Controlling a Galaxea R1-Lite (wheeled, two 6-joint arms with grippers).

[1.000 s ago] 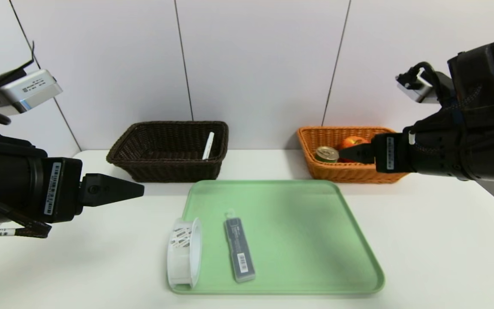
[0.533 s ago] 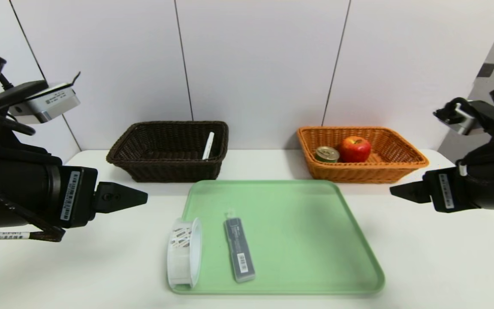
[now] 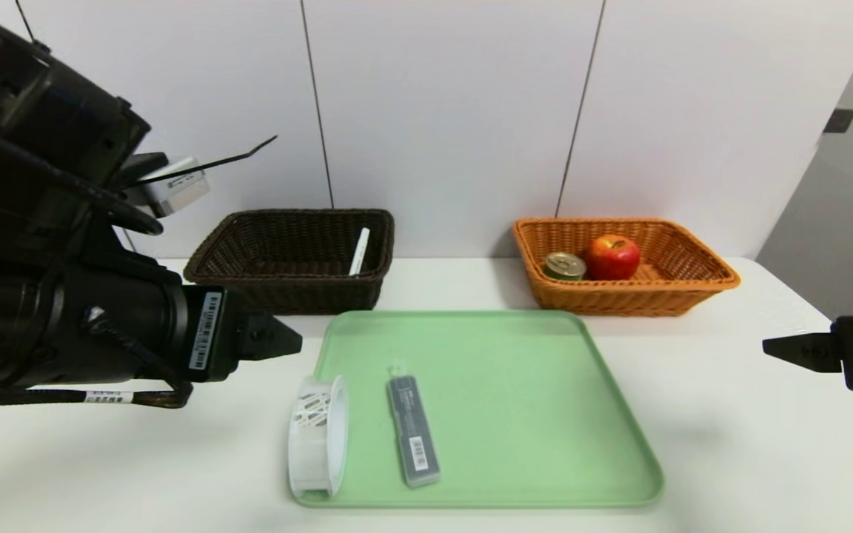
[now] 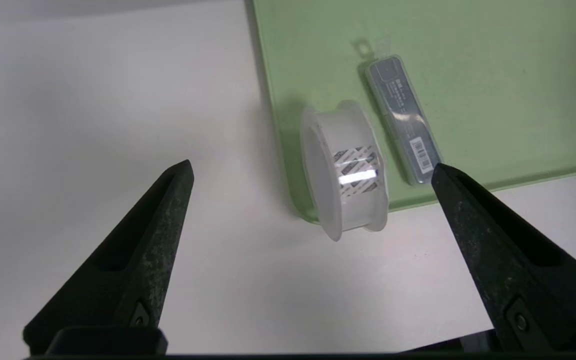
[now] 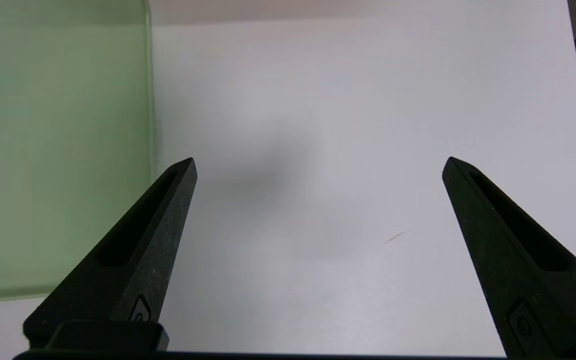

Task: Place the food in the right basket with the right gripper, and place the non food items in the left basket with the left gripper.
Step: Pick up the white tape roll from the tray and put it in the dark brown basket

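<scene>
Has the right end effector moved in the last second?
Yes. The right end effector has pulled back from over the orange basket toward the table's right edge, open and empty.

Bare table (image 3: 730, 414) lies open beneath the right tool (image 5: 318, 162); the tape roll (image 4: 345, 170) and the grey case are before the spread left tool (image 4: 310, 167)

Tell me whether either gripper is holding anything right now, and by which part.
Nothing is held. The left gripper is open above the tape roll, not touching it; the right gripper is open over bare table.
</scene>
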